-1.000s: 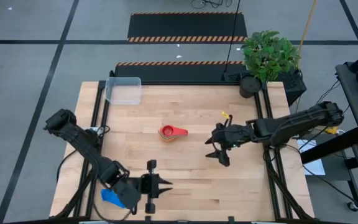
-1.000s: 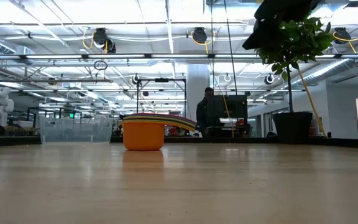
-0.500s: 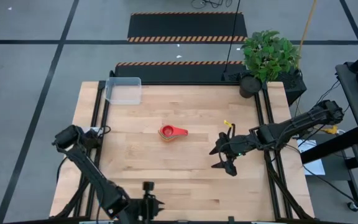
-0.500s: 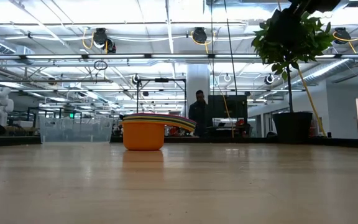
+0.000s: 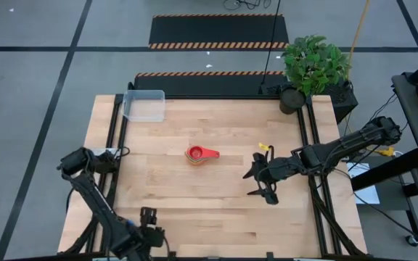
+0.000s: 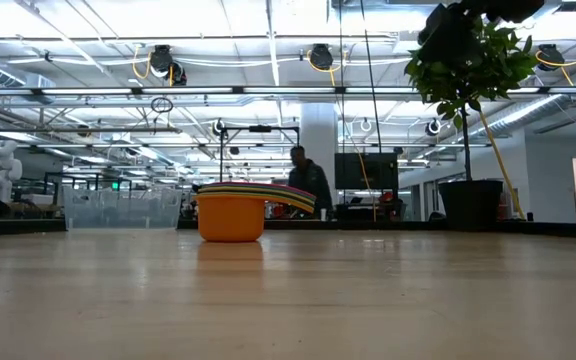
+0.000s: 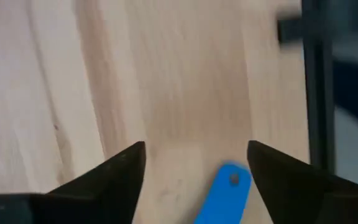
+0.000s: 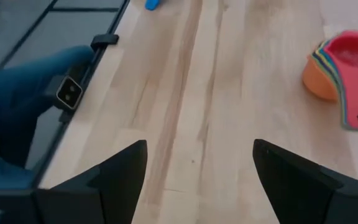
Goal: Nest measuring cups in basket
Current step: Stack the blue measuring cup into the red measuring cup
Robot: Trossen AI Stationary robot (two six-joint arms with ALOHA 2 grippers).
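Cup stack [image 5: 197, 154]: nested with red on top, standing mid-worktop and well apart from the basket [image 5: 144, 106], so the stack is judged not yet delivered
Basket: empty as far as the high view shows, at the far left corner of the worktop [image 5: 216, 210]
Left pincer [image 7: 194, 163]: fingers wide, empty; a light blue cup handle [image 7: 226, 190] lies on the wood between them, likely the next pick
Right pincer [image 5: 261, 185]: fingers apart, empty, hovering right of the stack
Hidden: the blue cup's bowl is cut off; the left pincer is barely visible at the near edge in the high view; stack colours below red are hard to count
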